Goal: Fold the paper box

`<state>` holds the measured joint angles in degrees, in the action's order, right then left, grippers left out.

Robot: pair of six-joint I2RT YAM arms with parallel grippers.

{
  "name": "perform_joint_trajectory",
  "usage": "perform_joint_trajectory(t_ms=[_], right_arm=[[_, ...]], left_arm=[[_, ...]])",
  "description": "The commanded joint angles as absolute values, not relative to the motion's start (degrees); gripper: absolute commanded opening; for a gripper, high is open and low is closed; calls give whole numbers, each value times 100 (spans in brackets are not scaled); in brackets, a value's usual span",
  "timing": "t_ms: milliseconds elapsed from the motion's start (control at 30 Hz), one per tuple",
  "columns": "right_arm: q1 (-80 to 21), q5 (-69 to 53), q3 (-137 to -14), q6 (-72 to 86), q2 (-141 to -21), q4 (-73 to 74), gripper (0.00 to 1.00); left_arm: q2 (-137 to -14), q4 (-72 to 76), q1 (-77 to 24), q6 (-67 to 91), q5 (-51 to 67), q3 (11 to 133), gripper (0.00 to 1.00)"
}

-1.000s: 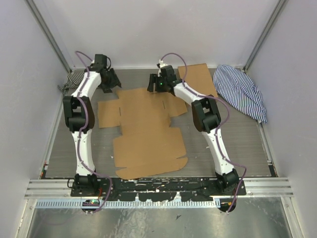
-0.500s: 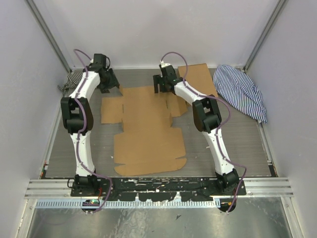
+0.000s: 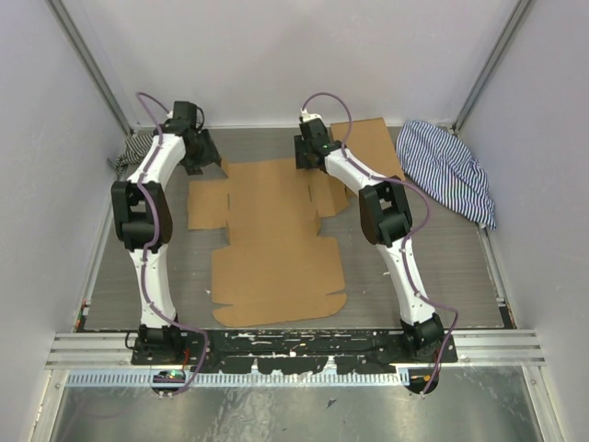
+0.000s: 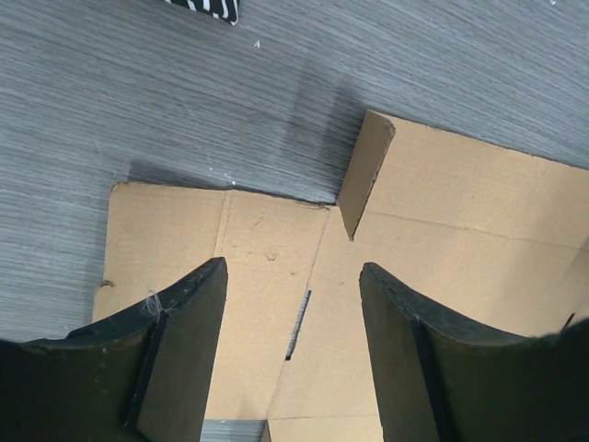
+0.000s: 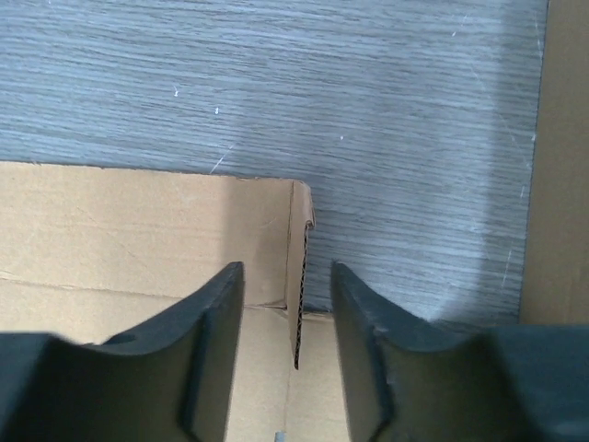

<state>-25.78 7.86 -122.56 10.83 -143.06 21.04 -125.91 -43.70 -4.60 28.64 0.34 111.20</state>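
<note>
The paper box (image 3: pixel 276 230) is a flat brown die-cut sheet lying in the middle of the table. My left gripper (image 3: pixel 201 158) hovers over its far left corner. In the left wrist view the gripper (image 4: pixel 293 276) is open and empty above the cardboard (image 4: pixel 460 230), where one small flap (image 4: pixel 363 175) stands up. My right gripper (image 3: pixel 308 155) is at the sheet's far right corner. In the right wrist view the gripper (image 5: pixel 287 276) is open, and its fingers (image 5: pixel 207 341) straddle an upright flap (image 5: pixel 299 267) without pinching it.
A second piece of brown cardboard (image 3: pixel 368 143) lies at the back right and shows at the right wrist view's edge (image 5: pixel 563 166). A blue striped cloth (image 3: pixel 446 170) lies at the right. A black-and-white striped cloth (image 3: pixel 133 147) sits at the back left.
The sheet has turned slightly to lie straighter on the table. My right gripper has moved right along the far edge. My left gripper has shifted slightly.
</note>
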Motion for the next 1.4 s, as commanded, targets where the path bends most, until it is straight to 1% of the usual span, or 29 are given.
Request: perform_joint_trajectory(t_ms=[0,67,100,167,233,600,833,967,1100,1267,1367], right_arm=[[-2570,752,-12568,1134,-13969,1876,38],[-2561,713,-12623,1146,-13983,1905,24],[-2560,710,-12615,1148,-13969,1905,15],[-2559,732,-12577,1159,-13915,1896,7],[-2559,706,-12441,1170,-13791,1799,1],[-2567,336,-9972,1419,-12075,-503,1],[-2606,-395,-8498,1476,-10759,-1627,2],[-2697,-735,-7945,1383,-10009,-1616,3],[-2932,-728,-7508,1136,-9295,-1264,5],[-3356,-412,-6936,946,-8543,-861,7],[-3522,-357,-6627,978,-8202,-693,7]], left_arm=[[-12235,-4181,-431,2778,37,11011,67],[-12198,-4175,-431,2770,81,11030,67],[-12169,-4175,-431,2757,115,11038,66],[-12094,-4175,-433,2736,160,11043,66],[-11982,-4161,-433,2719,253,11040,66],[-11024,-4285,-746,2034,997,11129,70],[-10099,-4064,-881,1671,1668,10787,72],[-9610,-3869,-1080,1373,1867,10542,73],[-9311,-3836,-1372,823,1909,10389,75],[-9315,-3691,-1539,344,1939,10121,76],[-9390,-3536,-1539,32,2204,9923,76]])
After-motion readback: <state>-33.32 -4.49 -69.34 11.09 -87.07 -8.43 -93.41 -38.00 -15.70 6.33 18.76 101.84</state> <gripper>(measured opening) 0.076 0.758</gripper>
